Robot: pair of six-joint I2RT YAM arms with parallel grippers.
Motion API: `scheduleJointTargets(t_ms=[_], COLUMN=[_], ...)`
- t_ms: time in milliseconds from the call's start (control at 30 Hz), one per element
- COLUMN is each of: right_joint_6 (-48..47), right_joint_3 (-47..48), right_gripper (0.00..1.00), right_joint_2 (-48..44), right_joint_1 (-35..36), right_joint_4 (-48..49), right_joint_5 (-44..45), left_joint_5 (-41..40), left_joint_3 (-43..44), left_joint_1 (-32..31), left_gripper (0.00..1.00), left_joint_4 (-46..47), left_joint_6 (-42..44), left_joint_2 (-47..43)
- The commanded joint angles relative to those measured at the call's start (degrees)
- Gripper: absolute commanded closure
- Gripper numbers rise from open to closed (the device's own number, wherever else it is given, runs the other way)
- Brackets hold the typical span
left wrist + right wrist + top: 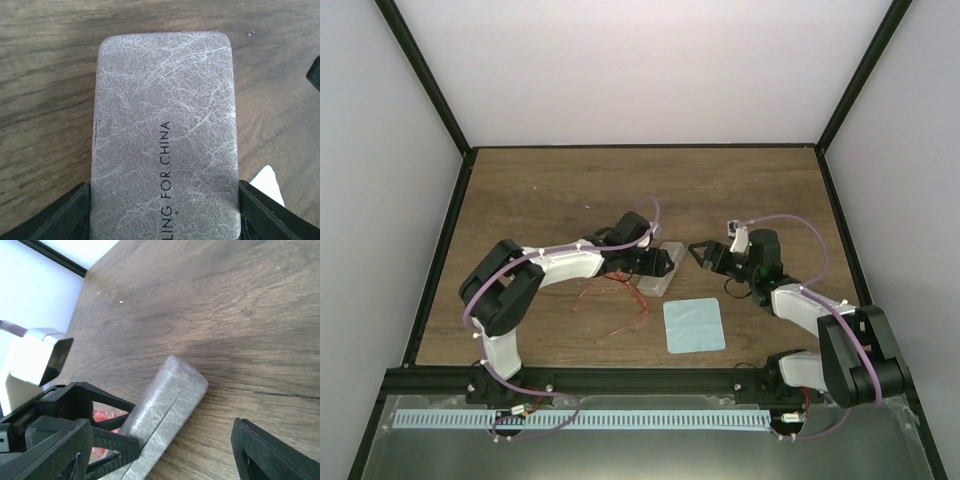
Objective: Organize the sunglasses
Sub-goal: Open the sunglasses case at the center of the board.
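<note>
The red wire-framed sunglasses point(610, 296) lie on the table under my left forearm; a bit of red point(106, 416) shows in the right wrist view. My left gripper point(655, 265) is shut on the closed grey case point(667, 270). In the left wrist view its fingers point(75, 212) press both long sides of the case point(165, 115). My right gripper point(700, 258) is open and empty, just right of the case's end. In its wrist view the case point(167, 400) lies slanted between and ahead of its fingers point(265, 455).
A pale blue square cloth point(694, 325) lies flat near the front, right of the sunglasses; its corner point(267, 182) shows in the left wrist view. Black frame rails edge the wooden table point(570, 190) on all sides.
</note>
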Motion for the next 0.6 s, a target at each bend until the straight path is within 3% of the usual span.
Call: scheduleJointTargets(t_ms=[0, 567], right_joint_6=[-0.4, 2.2], right_joint_3=[-0.2, 0.1], right_gripper=[0.22, 0.22], right_joint_2=[0.8, 5.3], right_joint_1=[-0.3, -0.3], right_joint_4=[5.3, 7.8], right_joint_5=[-4.3, -6.5], left_joint_5=[5.9, 4.2], left_joint_3=[-2.3, -10.1], left_joint_1=[0.2, 0.2], left_gripper=[0.42, 0.42], left_joint_4=[7.3, 19.2], left_joint_6=[-1.1, -4.5], left_joint_2=[-3.8, -10.7])
